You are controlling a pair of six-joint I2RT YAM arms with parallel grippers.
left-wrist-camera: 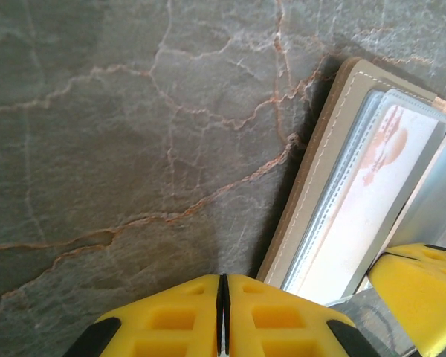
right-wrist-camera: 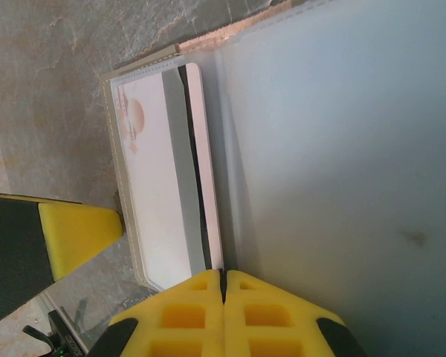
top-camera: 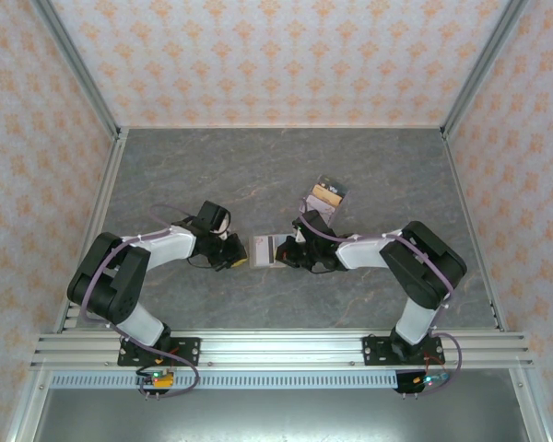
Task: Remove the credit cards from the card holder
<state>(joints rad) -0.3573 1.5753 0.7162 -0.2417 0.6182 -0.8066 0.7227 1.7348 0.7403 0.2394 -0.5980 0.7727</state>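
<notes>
The card holder lies open near the centre of the table. It is tan-edged with clear sleeves, and a pale pink card is tucked in one of them. At its 9 o'clock the left gripper has its pads slightly apart. At 3 o'clock the right gripper is closed tight. A glossy packet lies at 1 o'clock.
</notes>
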